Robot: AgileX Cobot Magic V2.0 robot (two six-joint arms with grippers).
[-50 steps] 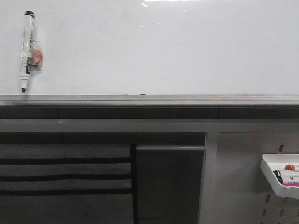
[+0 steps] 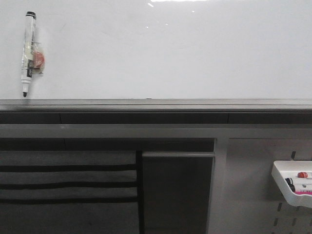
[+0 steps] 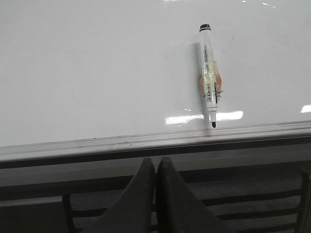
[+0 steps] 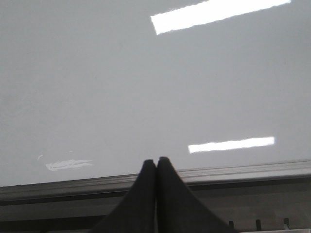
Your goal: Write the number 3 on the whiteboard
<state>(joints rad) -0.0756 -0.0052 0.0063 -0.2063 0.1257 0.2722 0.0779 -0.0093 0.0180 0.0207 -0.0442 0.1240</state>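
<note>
Whiteboard (image 2: 170, 53) seemingly blank; marker (image 2: 28, 53) label illegible.

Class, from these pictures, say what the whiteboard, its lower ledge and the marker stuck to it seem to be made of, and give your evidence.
Whiteboard: smooth, glossy white coated panel, judging by sharp light reflections; the core cannot be told.
Ledge: probably metal, grey, with straight ridges and a dull sheen.
Marker: apparently plastic, a pale barrel with black end and tip, and a printed label.

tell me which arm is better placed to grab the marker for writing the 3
Left, probably. The marker stuck on the whiteboard sits at the robot's left and shows in the left wrist view, ahead of the shut left gripper. The right gripper, also shut, faces bare board.
</note>
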